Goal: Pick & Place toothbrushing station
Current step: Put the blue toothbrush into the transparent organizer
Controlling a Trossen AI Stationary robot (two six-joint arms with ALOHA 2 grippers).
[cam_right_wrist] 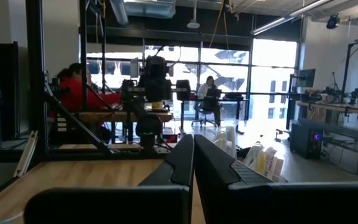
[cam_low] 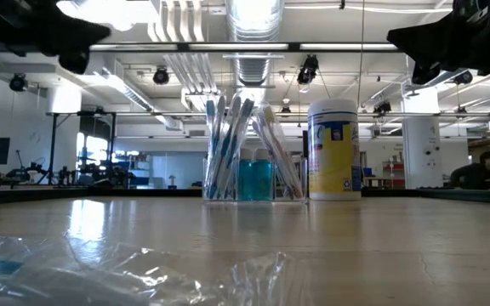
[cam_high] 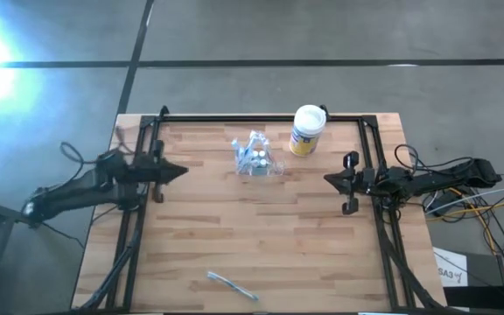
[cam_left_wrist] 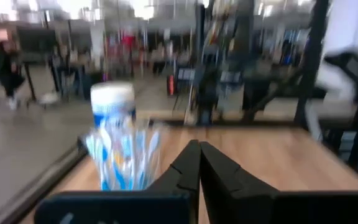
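The toothbrushing station (cam_high: 256, 158) is a small clear plastic holder with several toothbrushes standing in it. It rests upright on its base on the wooden table, left of the white-lidded canister (cam_high: 307, 129). The low view shows the station (cam_low: 249, 153) with something blue inside. My left gripper (cam_high: 182, 171) is shut and held level at the table's left side, pointing toward the station (cam_left_wrist: 124, 157) and well short of it. My right gripper (cam_high: 328, 178) is shut at the table's right side, with nothing in it. In both wrist views the fingertips meet, left (cam_left_wrist: 197, 144) and right (cam_right_wrist: 193, 139).
The yellow-labelled canister (cam_low: 334, 149) stands right beside the station toward the far right. A crumpled clear plastic wrapper (cam_high: 232, 284) lies near the table's front edge. A black frame (cam_high: 261, 117) runs along the table's far edge and sides. People sit in the room beyond.
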